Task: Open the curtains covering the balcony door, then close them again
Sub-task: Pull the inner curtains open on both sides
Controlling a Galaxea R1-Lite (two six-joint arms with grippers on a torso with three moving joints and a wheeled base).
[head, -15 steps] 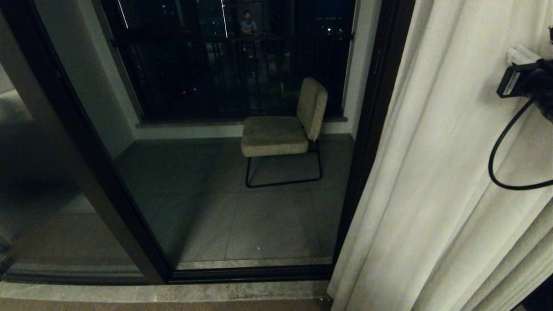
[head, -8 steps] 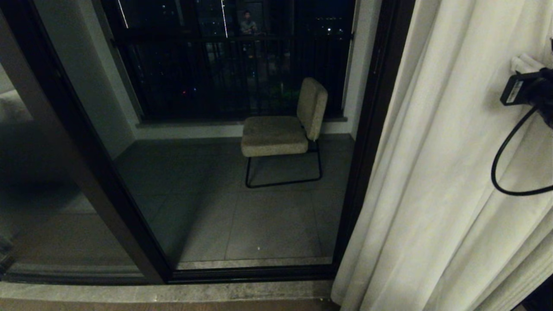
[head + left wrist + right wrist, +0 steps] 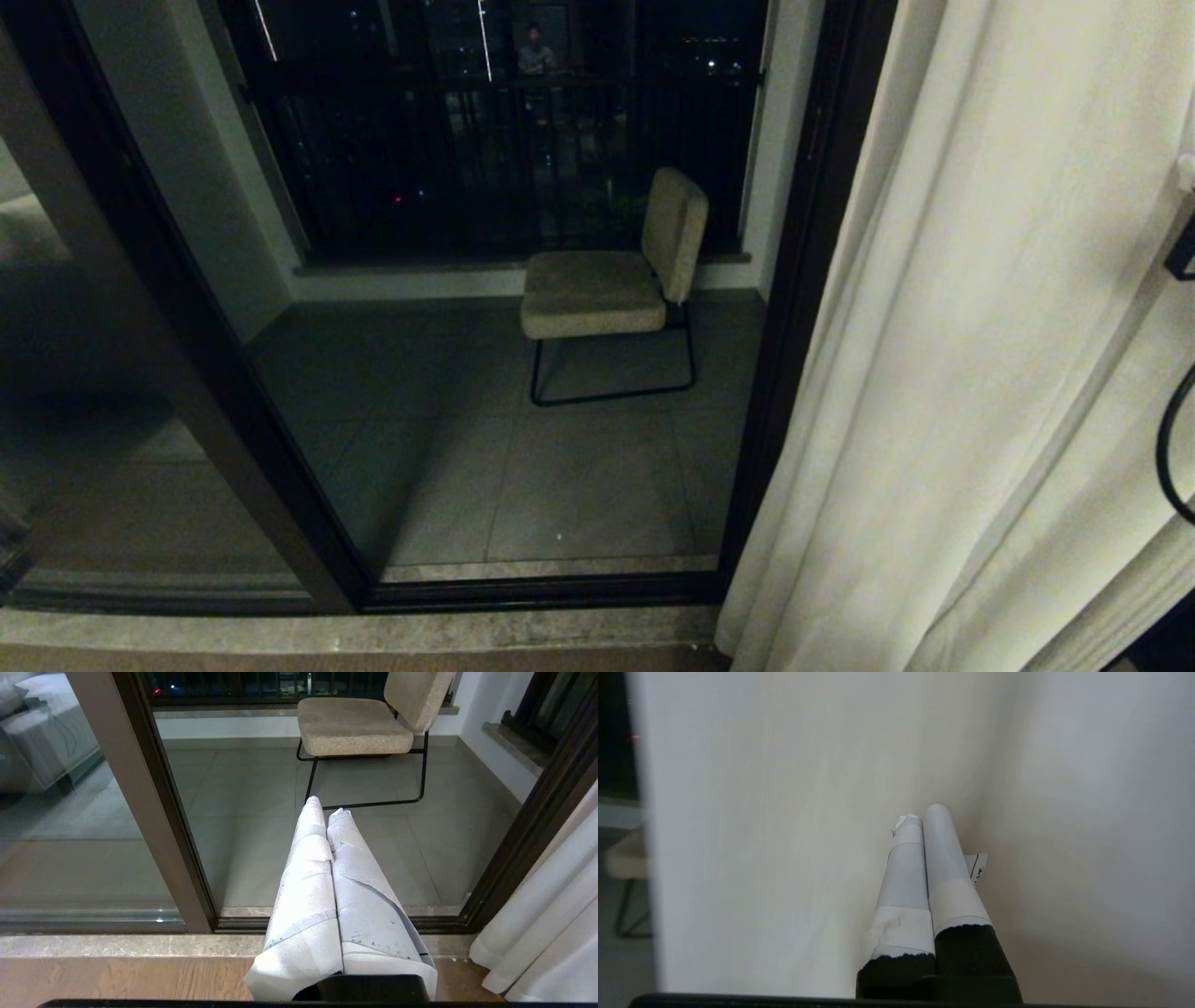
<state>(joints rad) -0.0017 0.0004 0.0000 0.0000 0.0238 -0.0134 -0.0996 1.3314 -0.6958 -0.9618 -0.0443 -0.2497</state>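
Note:
A cream pleated curtain (image 3: pixel 980 373) hangs bunched at the right, its edge beside the dark frame of the balcony door (image 3: pixel 792 308). The glass panes stand uncovered. My right gripper (image 3: pixel 920 813) is shut with nothing between its taped fingers. It points into a fold of the curtain (image 3: pixel 784 812), very near the fabric; contact cannot be told. In the head view only one white fingertip (image 3: pixel 1187 174) and a black cable (image 3: pixel 1167 448) show at the right edge. My left gripper (image 3: pixel 325 804) is shut and empty, held low in front of the door sill (image 3: pixel 140 945).
Behind the glass stands a beige chair (image 3: pixel 607 280) on a black metal frame, on the tiled balcony floor (image 3: pixel 523 467), with a dark railing (image 3: pixel 504 140) beyond. A vertical door post (image 3: pixel 187 327) crosses the left. Wooden floor (image 3: pixel 117 980) runs before the sill.
My right gripper has drifted right and down along the curtain, almost out of the head view. The curtain and the left arm have stayed put.

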